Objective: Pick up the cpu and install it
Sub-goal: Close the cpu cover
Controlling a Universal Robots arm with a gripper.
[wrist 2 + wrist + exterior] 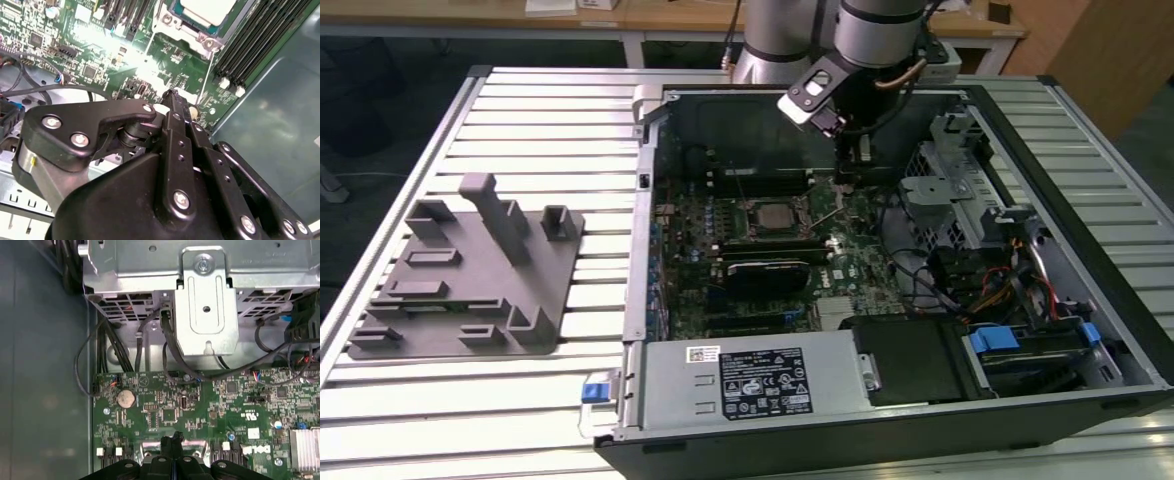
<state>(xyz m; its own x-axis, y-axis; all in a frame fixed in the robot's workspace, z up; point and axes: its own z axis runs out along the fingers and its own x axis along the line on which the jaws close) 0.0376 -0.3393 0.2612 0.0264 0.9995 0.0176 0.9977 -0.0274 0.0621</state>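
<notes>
Gripper: gripper hangs inside the open computer case, low over the motherboard. Fingers are pressed together in both wrist views, with nothing seen between them. Cannot tell whether the tips touch the board.
Cpu: cpu sits flat in its socket near the middle of the motherboard. Its silver top is framed by the socket's metal bracket in the second wrist view.
Gripper to cpu: in the exterior view the gripper is at about 2 o'clock from the cpu, near it but apart.
Under the tips: green board with small chips. A coin battery and a folded metal bracket with black cables show in the first wrist view.
Memory slots: black slots run just beside the socket in the second wrist view.
Case: lies open-side up on the slatted table, power supply at its 6 o'clock end in the exterior view.
Tray: grey plastic tray at 9 o'clock of the case, well apart from the gripper.
</notes>
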